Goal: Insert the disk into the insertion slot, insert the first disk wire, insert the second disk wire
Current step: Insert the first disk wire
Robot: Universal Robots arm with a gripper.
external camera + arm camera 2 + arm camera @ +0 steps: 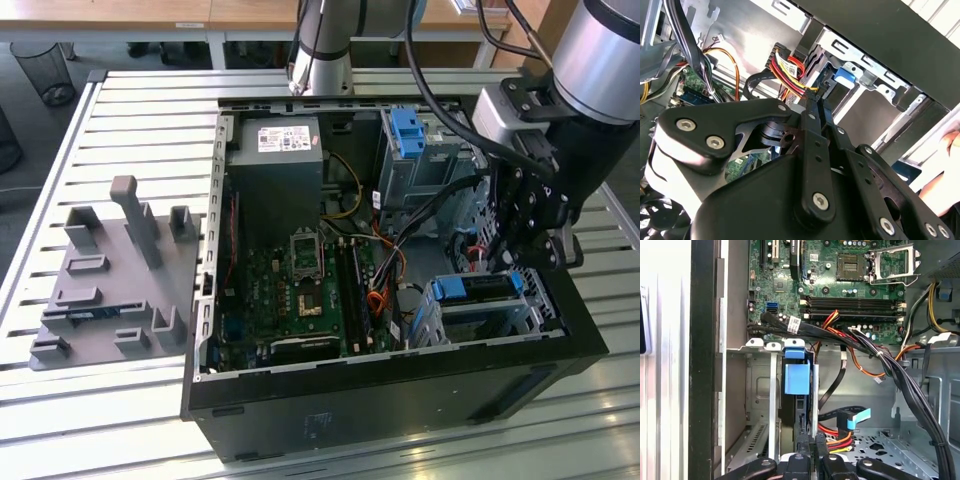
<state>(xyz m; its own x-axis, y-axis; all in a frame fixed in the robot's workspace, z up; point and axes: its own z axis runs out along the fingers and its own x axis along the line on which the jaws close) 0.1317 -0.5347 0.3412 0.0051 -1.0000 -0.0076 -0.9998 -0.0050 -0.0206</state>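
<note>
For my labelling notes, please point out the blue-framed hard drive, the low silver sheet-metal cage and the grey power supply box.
Blue-framed hard drive [478, 288]: exterior view, blue carrier edge.
Low silver sheet-metal cage [430, 320]: exterior view, side wall.
Grey power supply box [270, 190]: exterior view, top face.

Blue-framed disk [478, 288], seated in silver insertion slot [500, 325]

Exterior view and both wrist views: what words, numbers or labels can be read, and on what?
Nothing is legible.
White label on the power supply: print too small to read.
White tag on a black cable, first wrist view: too small to read.
Motherboard markings: too small to read.
The disk, blue carrier edge: no print showing.
</note>
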